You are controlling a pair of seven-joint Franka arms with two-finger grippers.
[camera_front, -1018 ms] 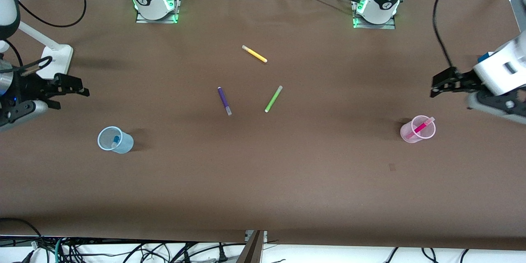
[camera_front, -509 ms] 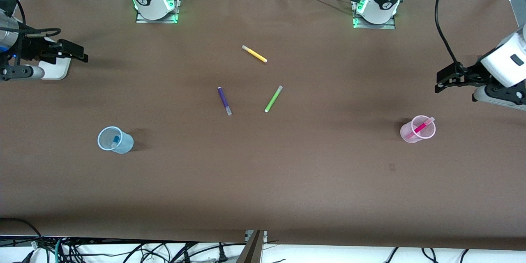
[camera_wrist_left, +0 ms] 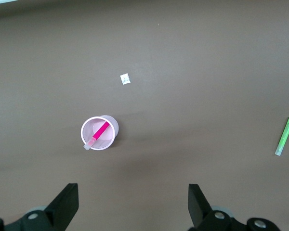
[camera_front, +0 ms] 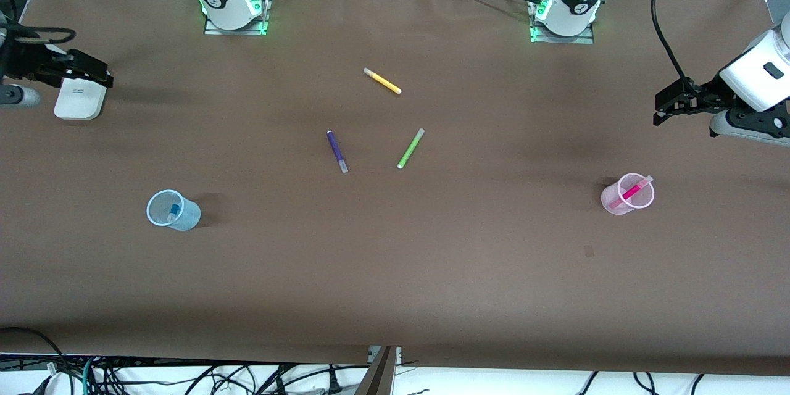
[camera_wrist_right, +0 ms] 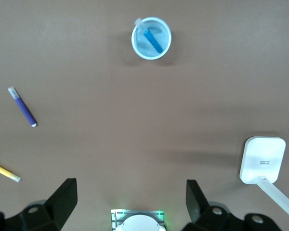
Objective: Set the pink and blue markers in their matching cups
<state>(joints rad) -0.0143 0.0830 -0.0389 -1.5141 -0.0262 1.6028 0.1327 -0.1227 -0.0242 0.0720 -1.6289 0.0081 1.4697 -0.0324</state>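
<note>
The pink marker (camera_front: 631, 192) leans inside the pale pink cup (camera_front: 619, 203) toward the left arm's end of the table; both also show in the left wrist view, marker (camera_wrist_left: 100, 132) in cup (camera_wrist_left: 111, 126). The blue marker (camera_front: 173, 210) stands inside the pale blue cup (camera_front: 186, 217) toward the right arm's end; the right wrist view shows the marker (camera_wrist_right: 154, 41) in the cup (camera_wrist_right: 139, 45). My left gripper (camera_front: 661, 112) is open and empty, up in the air at the left arm's end. My right gripper (camera_front: 99, 74) is open and empty, over a white stand base.
A purple marker (camera_front: 337, 151), a lime-green marker (camera_front: 410, 148) and a yellow marker (camera_front: 382, 81) lie near the table's middle. A white stand base (camera_front: 78, 100) sits at the right arm's end. A small paper scrap (camera_wrist_left: 124, 78) lies on the brown table.
Both grippers have drawn back, the right one also up, away from the cups toward the table's ends. The markers stay in their cups.
</note>
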